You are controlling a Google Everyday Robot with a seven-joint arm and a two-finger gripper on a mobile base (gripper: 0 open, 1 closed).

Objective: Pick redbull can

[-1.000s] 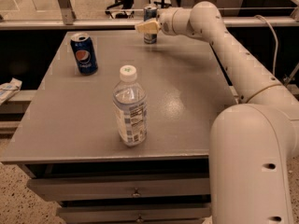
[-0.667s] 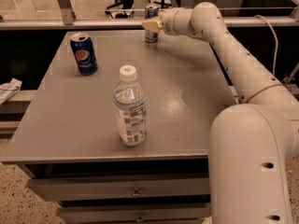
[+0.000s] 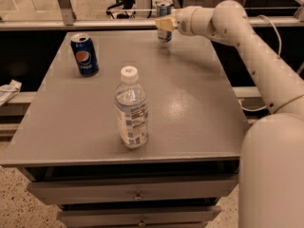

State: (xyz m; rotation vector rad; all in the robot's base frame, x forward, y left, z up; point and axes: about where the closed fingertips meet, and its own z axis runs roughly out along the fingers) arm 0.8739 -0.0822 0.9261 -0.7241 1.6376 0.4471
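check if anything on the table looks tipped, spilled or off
Nothing stands out. The Pepsi can and capped water bottle are both upright on the table; the gripper holds the redbull can upright just above it, by the far edge.

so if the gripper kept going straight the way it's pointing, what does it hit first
The redbull can. The gripper, at the table's far edge, points straight at it and overlaps it in view. It is already holding the can.

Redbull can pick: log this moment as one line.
phase: grasped | gripper: holding redbull can, far edge of table | redbull can: upright | Pepsi can, water bottle: upright, away from gripper
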